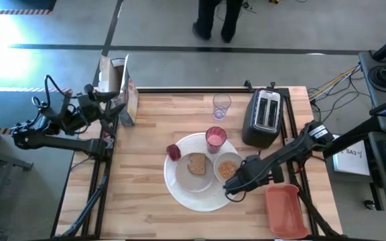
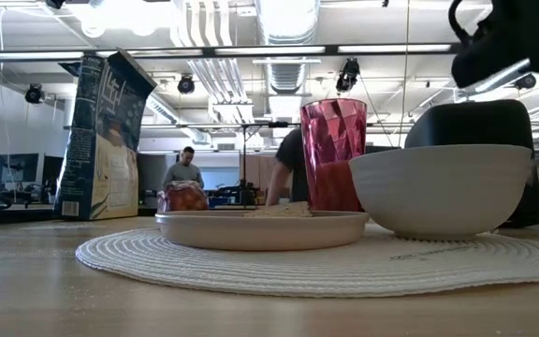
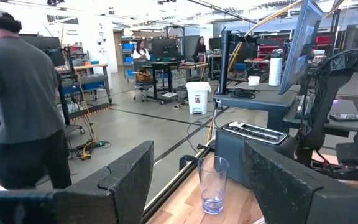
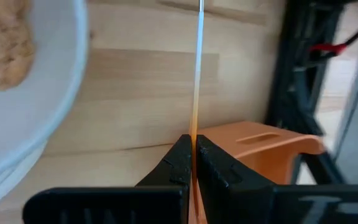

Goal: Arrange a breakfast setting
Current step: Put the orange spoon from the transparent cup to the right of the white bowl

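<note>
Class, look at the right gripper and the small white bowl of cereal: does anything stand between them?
Nothing visible does. The right gripper, shut on a thin strip, sits just off the small white bowl, with the orange tray on its other side. Only tabletop and the edge of a white mat show between gripper and bowl.

White plate and bowl, faceted pink cup, brown toast, dark red fruit, black toaster, orange-red tray.

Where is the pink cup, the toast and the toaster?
pink cup (image 1: 216, 138), high view, on its open top.
toast (image 1: 197, 164), high view, middle of the slice.
toaster (image 1: 266, 118), high view, on its slotted top.
</note>
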{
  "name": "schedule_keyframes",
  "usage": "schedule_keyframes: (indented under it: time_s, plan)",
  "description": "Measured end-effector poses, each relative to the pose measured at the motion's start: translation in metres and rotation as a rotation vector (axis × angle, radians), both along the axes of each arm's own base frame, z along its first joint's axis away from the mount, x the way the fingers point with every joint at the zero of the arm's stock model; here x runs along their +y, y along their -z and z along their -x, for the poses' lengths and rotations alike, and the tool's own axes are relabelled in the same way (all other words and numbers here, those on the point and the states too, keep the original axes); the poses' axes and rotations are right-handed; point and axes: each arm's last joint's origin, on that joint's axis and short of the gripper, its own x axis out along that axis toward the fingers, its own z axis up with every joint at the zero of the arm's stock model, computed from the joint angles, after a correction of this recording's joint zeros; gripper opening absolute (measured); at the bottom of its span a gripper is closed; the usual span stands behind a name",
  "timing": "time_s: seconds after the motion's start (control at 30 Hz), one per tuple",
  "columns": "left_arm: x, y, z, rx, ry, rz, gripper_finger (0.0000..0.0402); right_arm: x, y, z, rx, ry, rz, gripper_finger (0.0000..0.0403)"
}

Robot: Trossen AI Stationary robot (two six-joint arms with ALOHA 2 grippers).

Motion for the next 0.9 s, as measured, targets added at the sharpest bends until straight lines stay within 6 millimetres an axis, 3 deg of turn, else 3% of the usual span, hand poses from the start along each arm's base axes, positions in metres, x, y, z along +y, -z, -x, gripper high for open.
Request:
schedule_keyframes:
  time_s: [0.7,0.9]
  plan:
    - [0.000,0.000,0.000,0.005,0.000,-0.007,0.0230,0.011,0.067,-0.027,-0.021,-0.111,0.058,0.0008]
    - [0.000,-0.002,0.002,-0.004,-0.001,-0.007,0.0230,0.011,0.065,-0.029,-0.054,-0.137,0.044,0.0008]
